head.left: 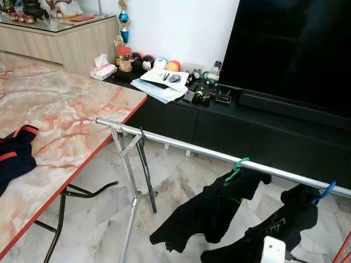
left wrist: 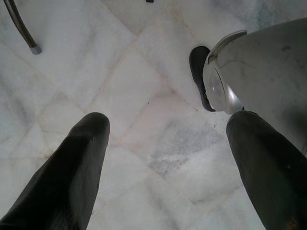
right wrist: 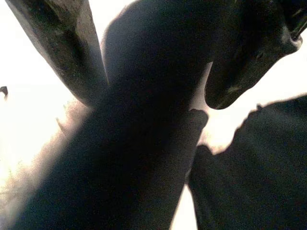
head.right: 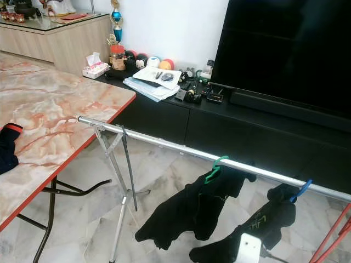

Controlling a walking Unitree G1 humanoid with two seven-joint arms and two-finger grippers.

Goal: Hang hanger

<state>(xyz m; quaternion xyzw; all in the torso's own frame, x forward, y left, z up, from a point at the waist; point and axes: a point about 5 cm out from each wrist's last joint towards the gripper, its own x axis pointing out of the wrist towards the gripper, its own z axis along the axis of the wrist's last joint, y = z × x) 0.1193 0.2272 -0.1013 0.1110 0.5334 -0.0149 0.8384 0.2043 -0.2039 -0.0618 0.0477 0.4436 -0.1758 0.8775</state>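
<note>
A silver rail (head.left: 181, 144) of a drying rack runs from the table's corner off to the right. On it hang a green hanger (head.left: 236, 166) carrying a black garment (head.left: 208, 211) and, further right, a blue hanger (head.left: 326, 192) with a second black garment (head.left: 285, 222). A thin dark hanger (head.left: 145, 164) dangles bare near the rail's left end. My left gripper (left wrist: 168, 124) hangs open over the marble floor with nothing between its fingers. My right gripper (right wrist: 156, 98) is pressed close against dark cloth. A white part of my right arm (head.left: 272, 250) shows below the garments.
A marble-topped table (head.left: 60, 120) with a red edge stands on the left, with dark clothing (head.left: 13, 156) on it. Behind the rail is a black TV console (head.left: 219, 118) with papers, balls and a large TV (head.left: 296, 49). The rack's leg (head.left: 129, 181) stands on the tiled floor.
</note>
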